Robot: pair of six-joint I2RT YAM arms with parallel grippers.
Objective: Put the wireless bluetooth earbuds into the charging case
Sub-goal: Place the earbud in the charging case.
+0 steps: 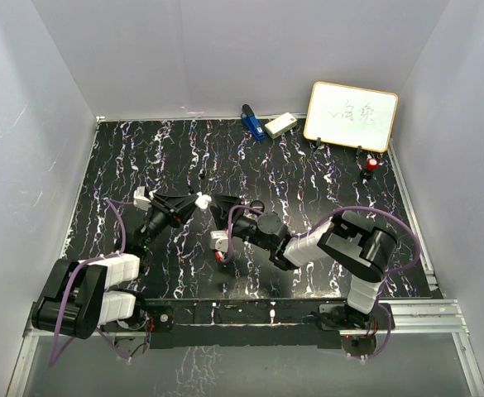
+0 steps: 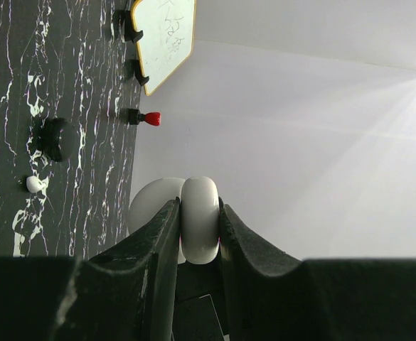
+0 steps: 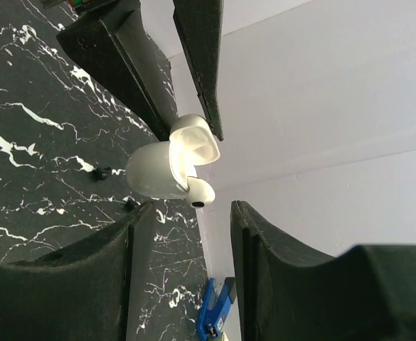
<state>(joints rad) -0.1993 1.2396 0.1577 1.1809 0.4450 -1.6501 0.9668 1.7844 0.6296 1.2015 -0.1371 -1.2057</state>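
Note:
My left gripper (image 2: pixel 197 207) is shut on the white charging case (image 2: pixel 199 220) and holds it above the table, on its side. In the right wrist view the case (image 3: pixel 154 174) has its lid (image 3: pixel 197 138) open. One white earbud (image 3: pixel 201 192) sticks out of its opening. My right gripper (image 3: pixel 186 234) is open and empty, just short of the earbud and not touching it. In the top view the case (image 1: pixel 202 198) hangs mid-table between the left gripper (image 1: pixel 192 202) and the right gripper (image 1: pixel 217 213). A small white rounded piece (image 2: pixel 33 184) lies on the table; I cannot tell what it is.
A whiteboard (image 1: pixel 351 116) stands at the back right with a red-capped item (image 1: pixel 371 165) in front of it. A blue object (image 1: pixel 251 122) and a white box (image 1: pixel 280 125) lie at the back edge. A black round object (image 2: pixel 55 138) lies on the marbled table.

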